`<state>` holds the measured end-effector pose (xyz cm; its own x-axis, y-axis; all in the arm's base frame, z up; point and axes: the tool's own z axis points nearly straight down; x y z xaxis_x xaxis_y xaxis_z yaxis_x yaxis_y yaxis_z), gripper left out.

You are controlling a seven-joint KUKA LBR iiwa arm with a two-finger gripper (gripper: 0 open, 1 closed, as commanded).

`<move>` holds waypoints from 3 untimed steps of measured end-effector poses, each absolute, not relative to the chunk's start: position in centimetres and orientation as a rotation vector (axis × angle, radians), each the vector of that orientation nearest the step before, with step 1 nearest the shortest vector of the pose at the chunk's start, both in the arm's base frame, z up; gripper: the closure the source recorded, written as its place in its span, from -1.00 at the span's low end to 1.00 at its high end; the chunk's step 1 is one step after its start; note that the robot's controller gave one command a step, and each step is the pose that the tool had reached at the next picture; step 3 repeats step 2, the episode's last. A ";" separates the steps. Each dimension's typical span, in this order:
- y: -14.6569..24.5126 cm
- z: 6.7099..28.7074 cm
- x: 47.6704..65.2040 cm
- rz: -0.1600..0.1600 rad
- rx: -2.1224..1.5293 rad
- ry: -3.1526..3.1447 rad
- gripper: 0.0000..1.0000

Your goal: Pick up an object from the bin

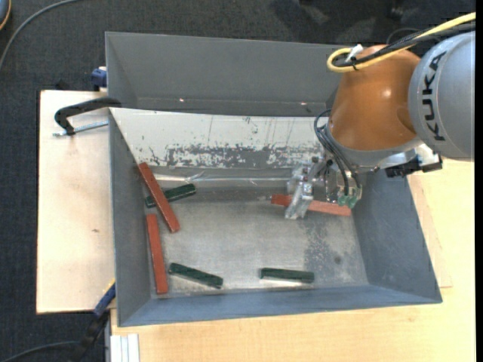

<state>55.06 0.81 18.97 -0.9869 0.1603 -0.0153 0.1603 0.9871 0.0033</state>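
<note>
The bin contains six sticks: three red and three green. The gripper sits low at the bin's right rear, directly over the task stick. This stick is red and lies flat on the bin floor, roughly parallel to the rear wall, with an end showing on each side of the gripper. Whether the claw is spread or pinching cannot be told.

At the bin's left wall lie a slanted red stick and a front-left red stick. A rear green stick crosses the slanted one. Two front green sticks lie along the bin's front wall, apart.
</note>
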 end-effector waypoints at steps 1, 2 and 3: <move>-3.4 32.2 57.5 -0.004 -0.285 3.114 1.00; -2.0 37.8 59.0 -0.004 -0.775 3.030 1.00; -2.0 37.8 59.0 -0.004 -0.775 3.030 1.00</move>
